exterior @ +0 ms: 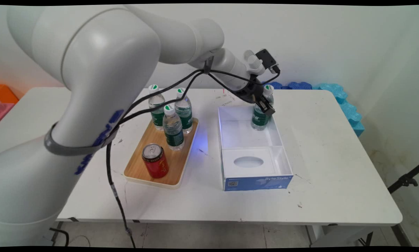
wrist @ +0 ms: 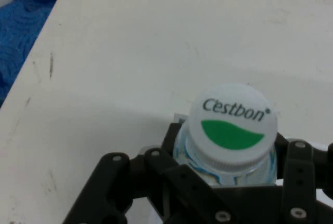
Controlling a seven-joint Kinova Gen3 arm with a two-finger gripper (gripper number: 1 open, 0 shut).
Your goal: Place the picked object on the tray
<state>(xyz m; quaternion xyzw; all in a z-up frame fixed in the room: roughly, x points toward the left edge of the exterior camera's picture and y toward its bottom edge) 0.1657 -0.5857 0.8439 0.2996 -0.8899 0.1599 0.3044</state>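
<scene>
In the box (exterior: pixel 227 140), tool (exterior: pixel 264 104) round half-hidden bottle (exterior: pixel 259 120).

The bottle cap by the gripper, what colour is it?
White cap with a green swoosh and "Cestbon" lettering; hand view shows it best.

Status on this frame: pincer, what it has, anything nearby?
Pincer shut on water bottle, upright in white box's far right corner. Three more bottles and red can on wooden tray, apart.
</scene>
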